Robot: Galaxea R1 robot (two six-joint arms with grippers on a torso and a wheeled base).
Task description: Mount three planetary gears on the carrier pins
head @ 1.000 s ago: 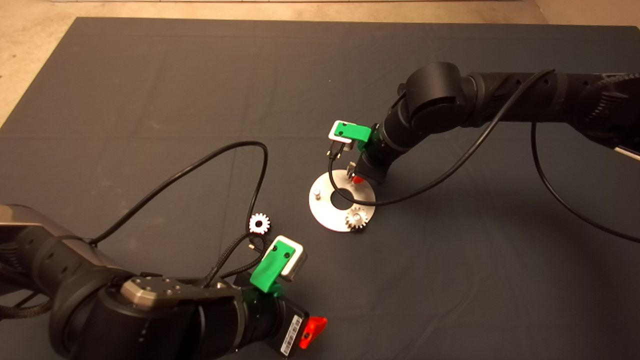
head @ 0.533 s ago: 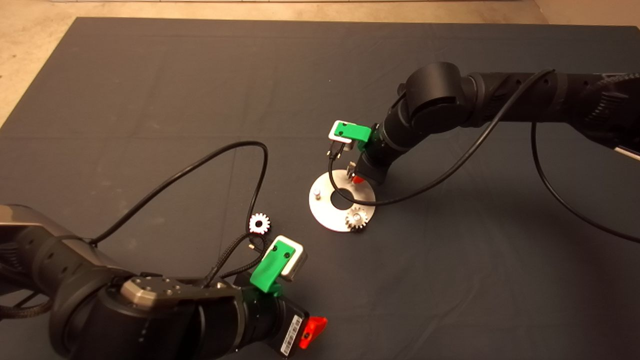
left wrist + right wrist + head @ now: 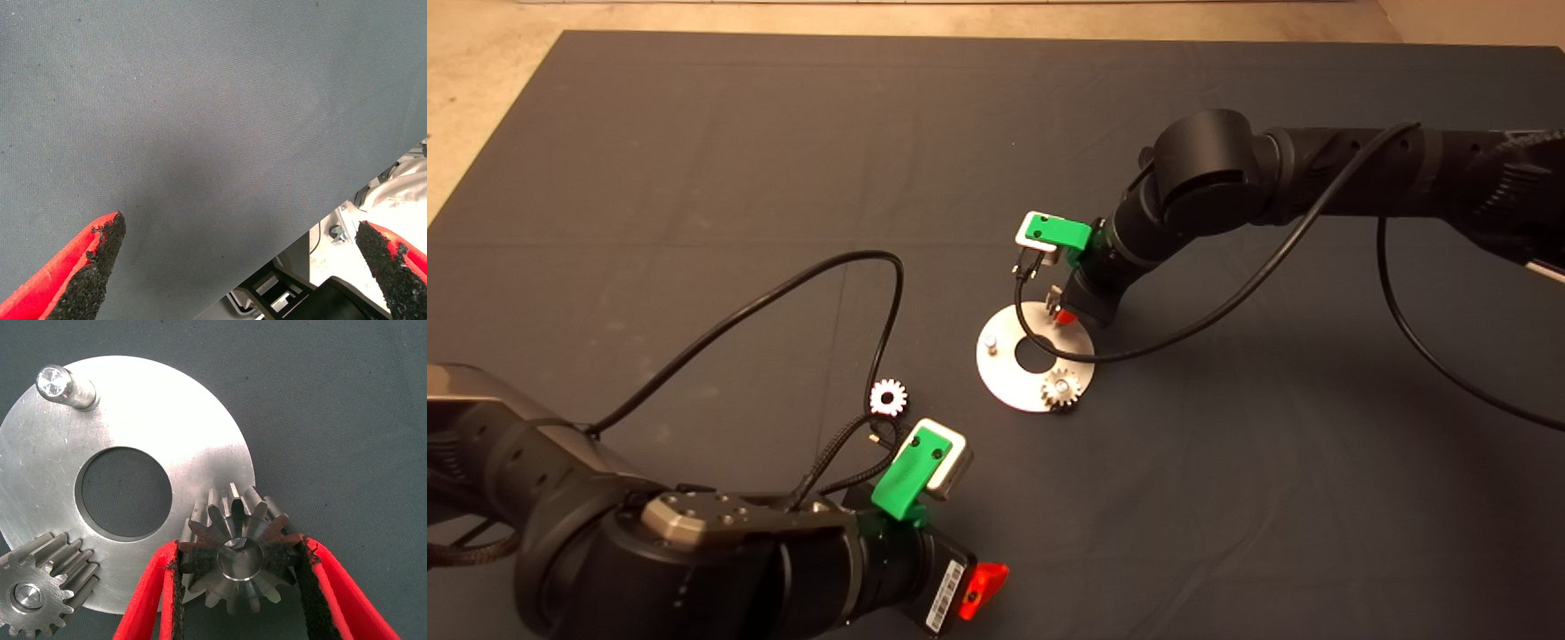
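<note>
Right gripper (image 3: pixel 237 570) is clamped on a grey toothed steel gear (image 3: pixel 238 555), bore held above a stud at the rim of the flat shiny round carrier disc (image 3: pixel 167 420), not yet seated. A second gear (image 3: pixel 37 590) sits pinned. Two bare silver studs remain. The loose silver gear (image 3: pixel 888 396) lies on the dark mat, nearer the idle left gripper (image 3: pixel 240 267), whose fingers are apart.

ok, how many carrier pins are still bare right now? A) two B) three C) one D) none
A: two bare pins stand on the disc; one gear is seated, and the right gripper holds a second gear above a pin whose top shows through its hole.
</note>
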